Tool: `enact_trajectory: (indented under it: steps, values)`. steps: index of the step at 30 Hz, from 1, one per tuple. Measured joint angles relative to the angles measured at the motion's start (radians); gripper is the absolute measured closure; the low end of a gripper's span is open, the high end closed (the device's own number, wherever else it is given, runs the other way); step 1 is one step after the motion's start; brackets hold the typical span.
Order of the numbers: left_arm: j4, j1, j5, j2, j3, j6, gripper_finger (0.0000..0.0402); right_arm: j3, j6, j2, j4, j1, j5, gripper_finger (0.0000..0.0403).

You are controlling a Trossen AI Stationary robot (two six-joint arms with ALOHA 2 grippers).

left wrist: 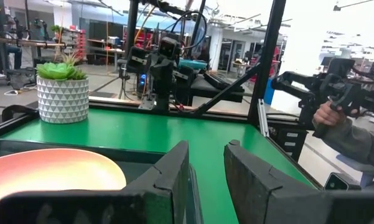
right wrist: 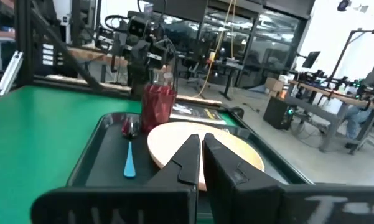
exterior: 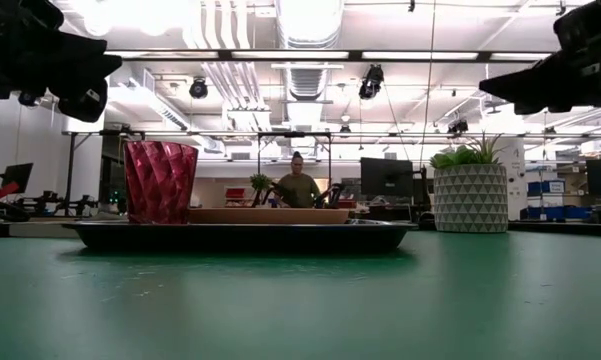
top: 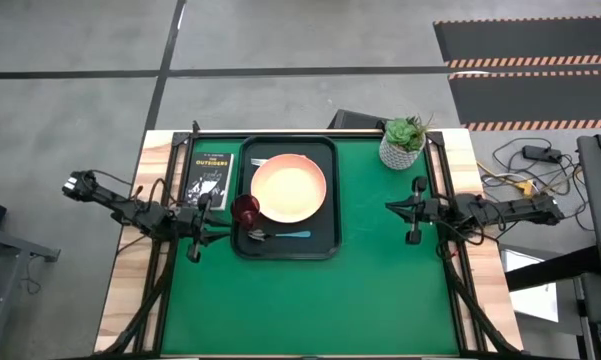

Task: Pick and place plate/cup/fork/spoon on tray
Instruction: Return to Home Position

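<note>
Grippers above the table: left gripper (left wrist: 205, 152), fingers apart and empty, just beside the tray (top: 334, 215) near the cup (top: 246, 210); right gripper (right wrist: 201, 140), fingers together, well apart from the tray's other side. Tray holds the plate (top: 288, 188) at centre, the cup and spoon (top: 285, 235) at one end, and the fork (top: 259, 160) at the other.

Hovering raised at the tray's (top: 320, 245) left rim with left gripper (top: 218, 229), fingers slightly apart; well right of it with right gripper (top: 390, 207), fingers pressed together.
</note>
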Motion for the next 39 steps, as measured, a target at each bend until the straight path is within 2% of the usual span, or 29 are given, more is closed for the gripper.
enact_trajectory:
  steps: [4,10,13,17,24,39]
  values:
    - [0.000,0.000,0.000,0.004,0.000,-0.001,0.0318,-0.004,0.000,-0.063,-0.027,0.000,-0.002,0.0394]
    - [0.000,0.000,0.000,0.006,-0.001,0.000,0.0318,-0.004,-0.026,-0.059,-0.027,0.000,-0.012,0.0394]
    - [0.001,0.000,0.000,0.011,-0.001,0.000,0.0318,-0.005,-0.001,-0.065,-0.029,0.000,-0.083,0.0394]
    - [0.002,0.000,0.000,0.025,-0.001,0.063,0.0318,-0.005,0.116,-0.058,-0.030,0.000,-0.180,0.0394]
    - [0.005,0.000,0.000,0.042,-0.002,0.079,0.0318,-0.005,0.235,-0.023,-0.032,0.000,-0.187,0.0394]
    - [0.002,0.000,0.000,0.125,-0.002,0.079,0.0318,-0.006,0.229,-0.009,-0.030,0.000,-0.186,0.0394]
